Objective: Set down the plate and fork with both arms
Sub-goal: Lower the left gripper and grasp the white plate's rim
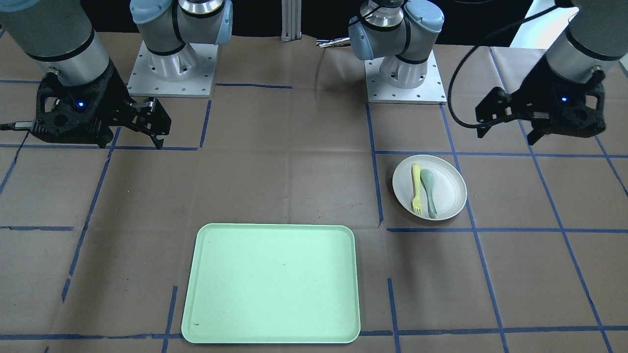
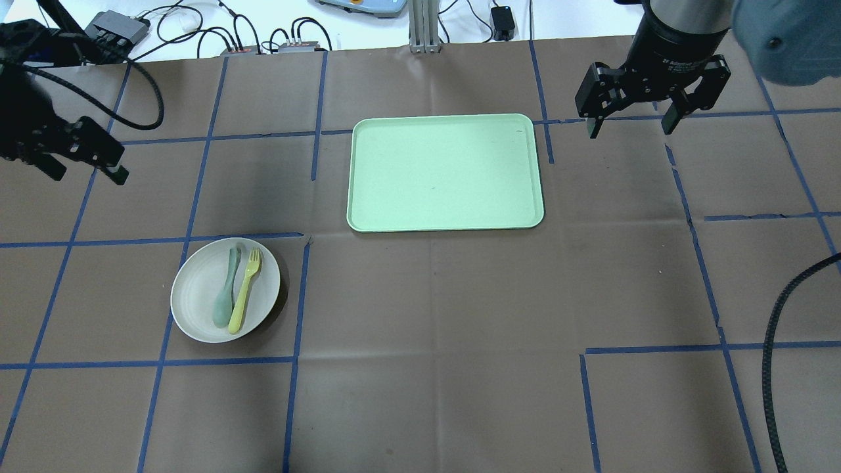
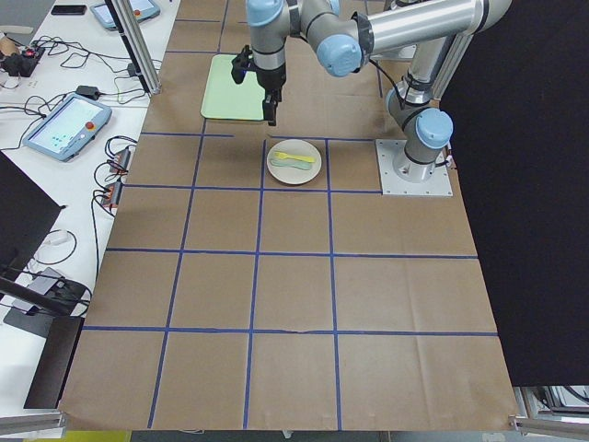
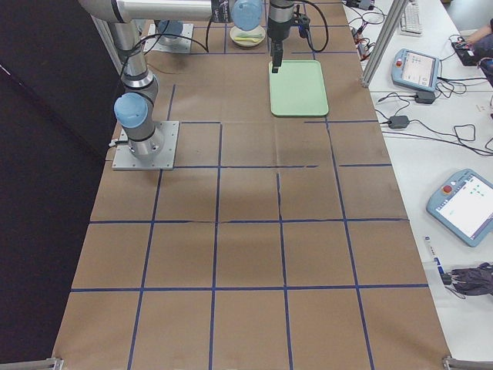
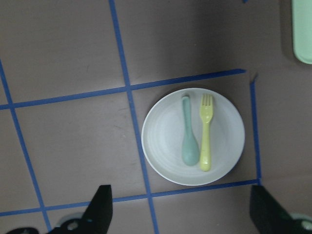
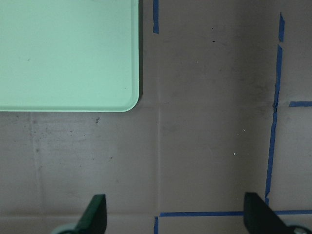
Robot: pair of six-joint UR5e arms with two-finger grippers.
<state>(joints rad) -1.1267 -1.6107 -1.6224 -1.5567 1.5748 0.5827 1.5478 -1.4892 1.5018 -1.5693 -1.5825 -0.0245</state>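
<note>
The off-white plate (image 2: 197, 299) lies on the table on my left side; it also shows in the front view (image 1: 449, 189) and the left wrist view (image 5: 163, 141). The pale-yellow fork (image 2: 245, 290) lies in the plate beside a grey-green spoon (image 2: 227, 289), and both show in the left wrist view, fork (image 5: 206, 134) and spoon (image 5: 189, 134). My left gripper (image 2: 89, 172) hangs open and empty above the table, off to the side of the plate. My right gripper (image 2: 631, 131) hangs open and empty, just right of the light-green tray (image 2: 445, 172).
The tray (image 1: 272, 283) lies flat at the table's far middle with nothing in it. Blue tape lines grid the brown table cover. The arm bases (image 1: 171, 68) stand at the near edge. Cables and control boxes (image 2: 118, 26) lie beyond the far edge.
</note>
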